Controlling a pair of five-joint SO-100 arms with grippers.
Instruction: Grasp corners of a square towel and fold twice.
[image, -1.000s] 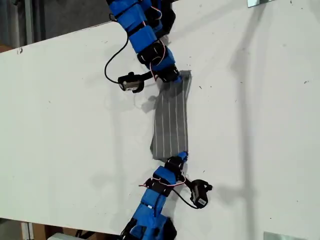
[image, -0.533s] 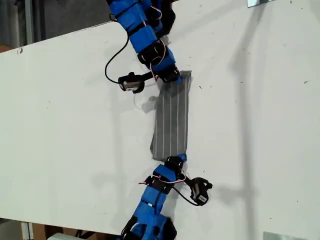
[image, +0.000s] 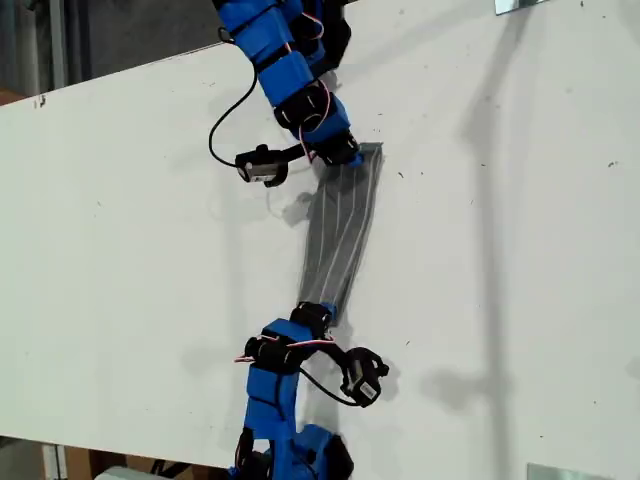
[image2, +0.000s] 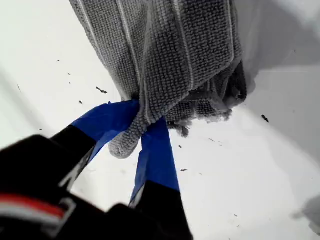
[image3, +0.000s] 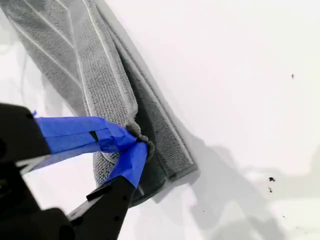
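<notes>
The grey striped towel (image: 340, 230) is folded into a narrow band, stretched at a slant between my two grippers. My first gripper (image: 318, 312), on the arm at the bottom of the exterior view, is shut on the towel's bunched near end (image2: 175, 50); its blue fingers (image2: 155, 155) pinch the cloth, which looks raised off the table. My second gripper (image: 345, 155), on the arm at the top of the exterior view, is shut on a raised layer of the far end (image3: 75, 55). Beside it a layered corner (image3: 182, 167) lies flat, the same corner (image: 375, 150) showing in the exterior view.
The white table (image: 520, 250) spreads wide on both sides of the towel in the exterior view. Each arm carries a black camera on a cable (image: 262, 165), (image: 362, 375). Metal plates sit at the exterior view's top right (image: 520, 5) and bottom right (image: 565, 472).
My first gripper has moved toward the exterior view's left with the towel's near end, so the band now slants and looks narrower. My second gripper has stayed put.
</notes>
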